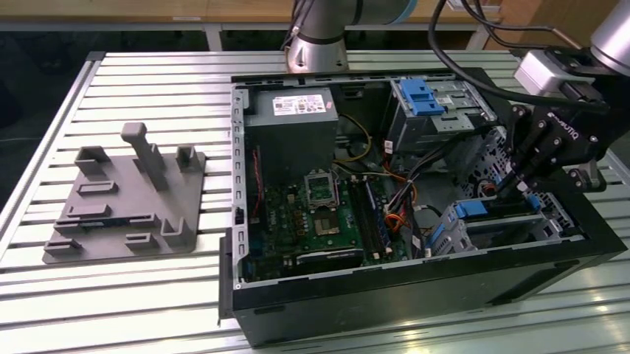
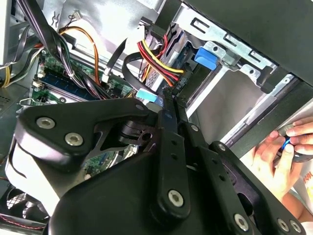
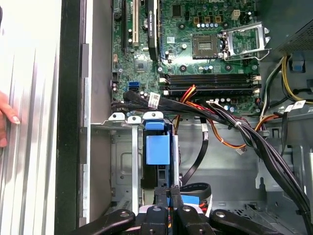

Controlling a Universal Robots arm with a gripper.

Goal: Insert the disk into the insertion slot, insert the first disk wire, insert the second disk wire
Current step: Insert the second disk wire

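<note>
The disk sits edge-on in the insertion slot (image 1: 512, 234), a low silver bay at the case's corner on the exterior view's right. Its blue carrier end shows in all views (image 1: 474, 210) (image 3: 157, 147) (image 2: 205, 56). My gripper (image 1: 507, 193) hangs just above the bay. In both wrist views its fingers (image 3: 161, 205) (image 2: 168, 147) are pressed together, seemingly on a black wire's light-blue plug (image 2: 147, 95) (image 3: 190, 200) right behind the disk. A red, yellow and black wire bundle (image 2: 156, 58) runs to the same end of the disk. The silver bay wall (image 3: 122, 166) stands beside the carrier.
A taller metal cage with a blue latch (image 1: 423, 96) and a power supply (image 1: 291, 125) stand at the case's back. Cable bundles (image 3: 244, 132) cross above the motherboard (image 3: 195, 63). A person's hand (image 2: 279, 156) (image 3: 6, 120) is just outside the case. A grey fixture (image 1: 128, 199) lies on the slatted table.
</note>
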